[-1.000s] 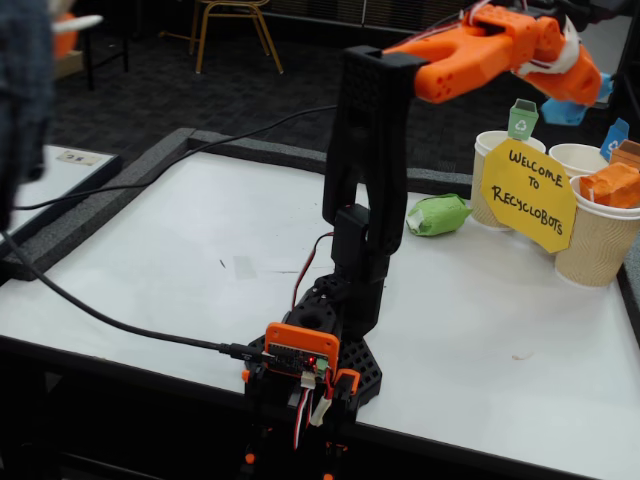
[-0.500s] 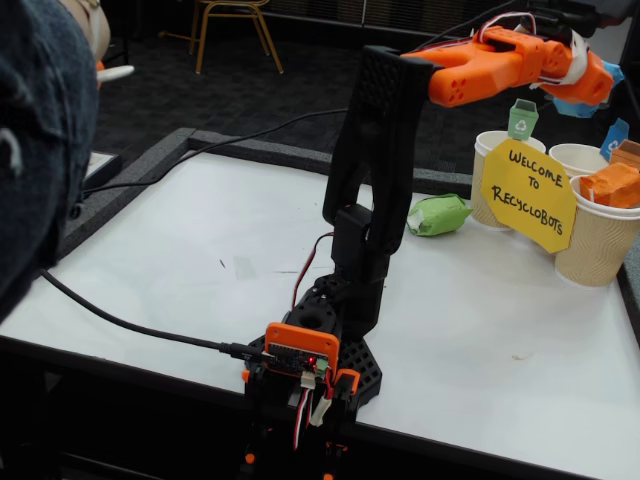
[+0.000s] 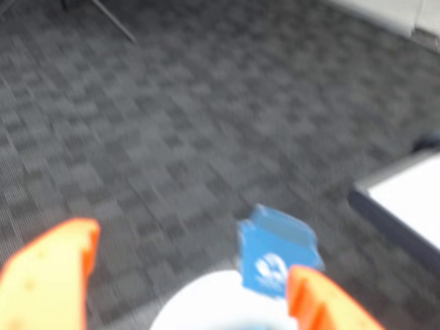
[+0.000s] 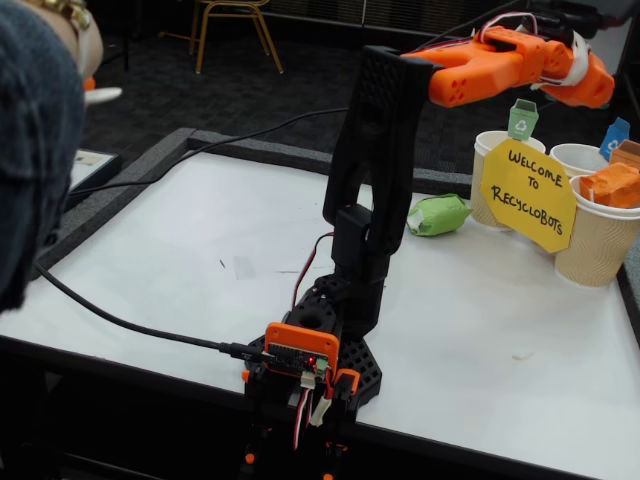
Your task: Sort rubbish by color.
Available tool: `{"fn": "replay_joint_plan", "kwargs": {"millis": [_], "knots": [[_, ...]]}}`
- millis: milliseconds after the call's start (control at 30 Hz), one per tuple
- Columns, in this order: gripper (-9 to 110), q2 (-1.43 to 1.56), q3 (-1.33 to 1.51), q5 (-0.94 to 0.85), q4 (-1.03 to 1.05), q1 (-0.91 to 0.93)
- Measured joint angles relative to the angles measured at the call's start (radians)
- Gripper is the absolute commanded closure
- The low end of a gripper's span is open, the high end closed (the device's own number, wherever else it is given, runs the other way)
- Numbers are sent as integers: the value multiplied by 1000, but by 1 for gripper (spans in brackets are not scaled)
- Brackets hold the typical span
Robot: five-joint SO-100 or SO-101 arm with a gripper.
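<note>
Fixed view: the table's left and centre lay bare, crossed only by black cables near the front edge and the far left corner. The far right corner was crowded by paper cups, a yellow sign and a green wad. The arm's base occupied the front edge.

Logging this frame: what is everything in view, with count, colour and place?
green wad: 1, on the table beside the cups
orange wad: 1, in the nearest cup
paper cups: 3, beige, right end of the table in the fixed view
flags: green, blue, on cups
sign: 1, yellow, in front of the cups
table: 1, white
cables: 2, black, across the table
chair: 1, background
person: 1, left edge
arm: 1, black and orange
hand: 1, orange, open over the blue-flag cup
</note>
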Motion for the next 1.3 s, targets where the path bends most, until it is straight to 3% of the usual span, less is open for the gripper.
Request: {"fn": "replay_joint_plan", "kwargs": {"millis": [233, 400, 733, 1300], "knots": [[101, 0, 0, 0, 186, 18], [101, 58, 20, 0, 380, 18], [101, 492, 158, 75, 733, -31], [101, 1040, 192, 143, 1127, -74]]}}
